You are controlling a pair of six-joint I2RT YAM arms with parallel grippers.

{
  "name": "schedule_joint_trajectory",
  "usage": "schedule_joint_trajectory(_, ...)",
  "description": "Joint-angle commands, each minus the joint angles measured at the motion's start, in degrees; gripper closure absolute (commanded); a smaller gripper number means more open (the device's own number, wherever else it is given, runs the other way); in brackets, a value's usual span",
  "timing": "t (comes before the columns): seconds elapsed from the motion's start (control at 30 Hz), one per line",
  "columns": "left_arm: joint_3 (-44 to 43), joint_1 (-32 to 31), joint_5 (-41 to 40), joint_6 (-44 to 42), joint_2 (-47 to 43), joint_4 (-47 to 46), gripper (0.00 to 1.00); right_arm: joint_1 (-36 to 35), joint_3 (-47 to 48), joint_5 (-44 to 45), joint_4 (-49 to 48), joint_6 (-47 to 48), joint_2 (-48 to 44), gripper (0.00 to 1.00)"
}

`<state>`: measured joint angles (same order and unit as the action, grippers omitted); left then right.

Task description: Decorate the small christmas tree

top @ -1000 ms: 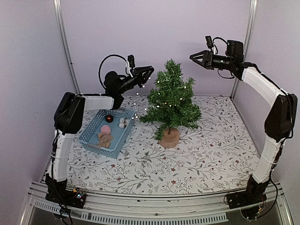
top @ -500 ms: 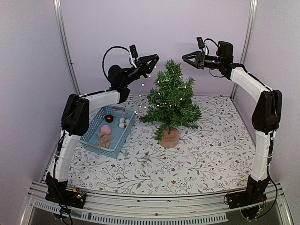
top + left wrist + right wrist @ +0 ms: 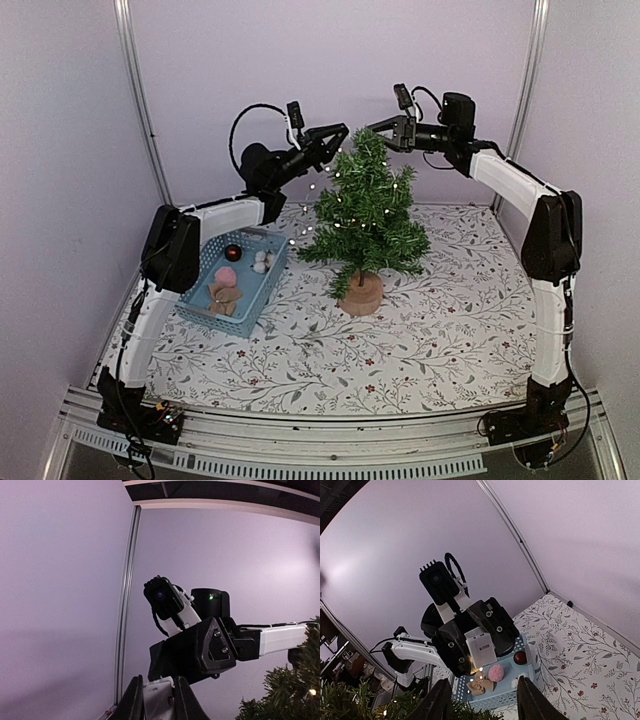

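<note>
The small christmas tree (image 3: 365,205) stands mid-table on its round tan base, with a string of tiny lights (image 3: 340,200) among its branches. My left gripper (image 3: 337,139) is raised just left of the treetop and is shut on a small white box (image 3: 159,699). A strand of lights hangs from it down past the tree's left side. My right gripper (image 3: 372,127) is open and empty, just right of the treetop, facing the left gripper. The right wrist view shows the white box (image 3: 482,648) between the left gripper's fingers. The tree's tips show low in both wrist views.
A blue basket (image 3: 196,288) left of the tree holds a red ball (image 3: 232,252), a pink ornament (image 3: 225,275), white bits and tan bows (image 3: 224,297). The lilac back wall is close behind both grippers. The floral tablecloth (image 3: 450,320) covers the table.
Both grippers have closed in on the treetop: the left one moved right and up with the white box, the right one swung left and slightly down.
</note>
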<state>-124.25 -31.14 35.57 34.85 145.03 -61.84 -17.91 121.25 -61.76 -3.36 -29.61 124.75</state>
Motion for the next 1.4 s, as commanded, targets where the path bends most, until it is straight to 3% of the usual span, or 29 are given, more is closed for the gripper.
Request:
schedule_joint_trajectory(0.0, -1.7, -0.5, 0.4, 1.7, 0.5, -2.1, 0.97, -0.8, 2.0, -3.1, -3.6, -0.4, 1.9, 0.52)
schedule_joint_trajectory(0.5, 0.0, 0.3, -0.4, 2.8, -3.0, -2.8, 1.00, -1.0, 2.6, -2.4, -3.2, 0.7, 1.5, 0.54)
schedule_joint_trajectory(0.93, 27.9, 3.8, -7.1, -8.4, -24.0, 4.2, 1.00, 3.6, -2.5, 0.2, -0.5, 1.3, -6.4, 0.54)
schedule_joint_trajectory(1.1, 35.9, 3.5, -11.2, -12.2, -32.4, 14.9, 1.00, 3.6, -5.1, 1.0, 2.5, 3.5, -10.1, 0.54)
schedule_joint_trajectory(1.37, 42.9, 0.1, -24.0, -16.3, -44.3, 41.3, 1.00, 3.6, -11.4, 2.2, 6.9, 8.0, -16.5, 0.54)
